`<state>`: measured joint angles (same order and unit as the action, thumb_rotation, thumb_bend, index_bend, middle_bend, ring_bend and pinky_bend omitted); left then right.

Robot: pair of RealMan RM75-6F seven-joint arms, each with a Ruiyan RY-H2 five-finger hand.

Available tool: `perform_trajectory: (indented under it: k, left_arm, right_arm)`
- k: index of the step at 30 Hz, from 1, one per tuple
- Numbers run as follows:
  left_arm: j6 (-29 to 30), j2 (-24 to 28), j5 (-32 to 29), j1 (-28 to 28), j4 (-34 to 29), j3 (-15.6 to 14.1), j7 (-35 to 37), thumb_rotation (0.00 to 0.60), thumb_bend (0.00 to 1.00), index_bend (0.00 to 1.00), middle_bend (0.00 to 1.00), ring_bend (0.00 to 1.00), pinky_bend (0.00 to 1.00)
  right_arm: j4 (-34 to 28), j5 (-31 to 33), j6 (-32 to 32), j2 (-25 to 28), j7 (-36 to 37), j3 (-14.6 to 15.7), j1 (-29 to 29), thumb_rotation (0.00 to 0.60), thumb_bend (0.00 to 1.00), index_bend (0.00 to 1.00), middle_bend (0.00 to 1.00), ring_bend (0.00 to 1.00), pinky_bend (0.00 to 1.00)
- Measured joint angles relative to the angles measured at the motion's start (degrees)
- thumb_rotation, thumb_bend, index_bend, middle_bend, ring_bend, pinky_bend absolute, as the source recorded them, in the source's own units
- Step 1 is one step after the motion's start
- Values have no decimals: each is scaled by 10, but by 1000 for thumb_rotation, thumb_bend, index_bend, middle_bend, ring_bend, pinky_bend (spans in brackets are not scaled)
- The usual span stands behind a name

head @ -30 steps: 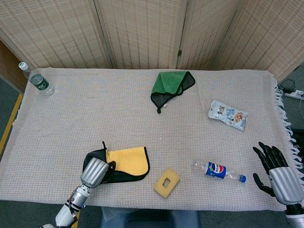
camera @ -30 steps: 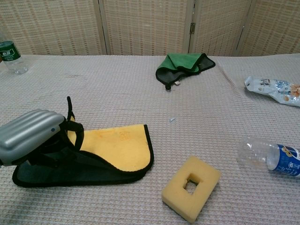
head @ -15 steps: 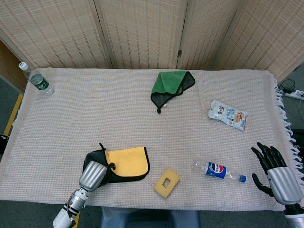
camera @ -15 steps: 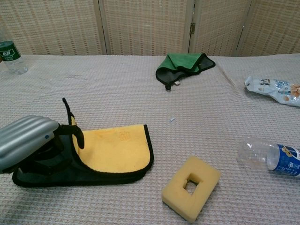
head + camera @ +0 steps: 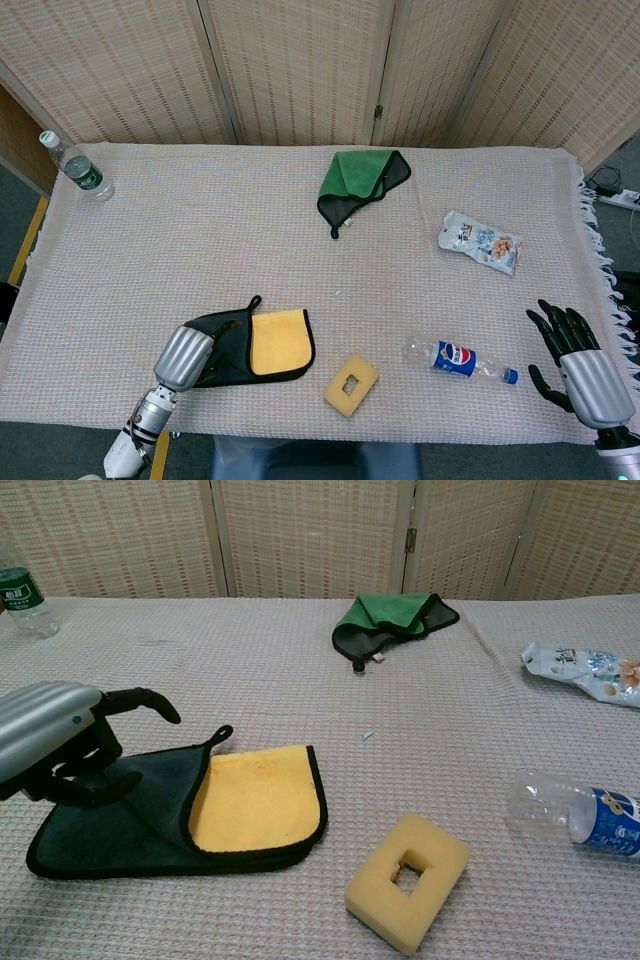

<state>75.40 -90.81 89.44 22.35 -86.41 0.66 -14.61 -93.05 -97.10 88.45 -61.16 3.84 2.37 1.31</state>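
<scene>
Covering the whole table is a pale woven cloth (image 5: 200,240), with a fringe hanging off its right edge and folding screens (image 5: 300,60) standing along the far side. The left hand (image 5: 183,357) sits at the near left edge, hovering over the dark flap of the yellow and black cloth (image 5: 262,343); in the chest view its fingers (image 5: 140,698) are spread out above the flap and grip nothing. The right hand (image 5: 580,365) is by the near right edge with its fingers apart, holding nothing, a little way from the cola bottle (image 5: 458,359). That bottle lies on its side with a blue cap and a blue label with a round red, white and blue mark, but I cannot read the words. A yellow sponge (image 5: 351,384) with a square hole sits near the front edge, between the cloth and the bottle. A green cloth (image 5: 362,178) lies by the far edge, a snack bag (image 5: 481,242) lies on the right, and a water bottle (image 5: 76,166) with a green label stands in the far left corner; their writing is too small to read. The wide middle of the table is bare weave. A second ago the left hand held the dark corner pinched up; now that flap lies spread flat over part of the yellow, and the fingers have let go. The right hand has barely moved.
</scene>
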Motion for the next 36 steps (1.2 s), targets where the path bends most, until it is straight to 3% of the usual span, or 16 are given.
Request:
perform_trajectory:
  k: [7,17,26,36]
  left_arm:
    - [-83,31,-94,35,-34,55,20,600,451,430,1000,1000,1000]
    - [-268,73,-329,124,-50,120,24,600,451,368,1000,1000,1000]
    - [-313,50,-361,169,30,135,54,600,453,402,1000,1000,1000]
    - [-342,31,-380,194,65,120,69,600,452,427,1000,1000,1000]
  right_arm:
    - [0,9,-11,-2,-2,-1,5,600,490,0,0,0,0]
    - [1,27,-23,0,4,-6,9,600,490,0,0,0,0]
    - [4,40,-27,2,11,-11,10,600,490,0,0,0,0]
    - [5,41,-25,3,14,-12,10,600,489,0,0,0,0]
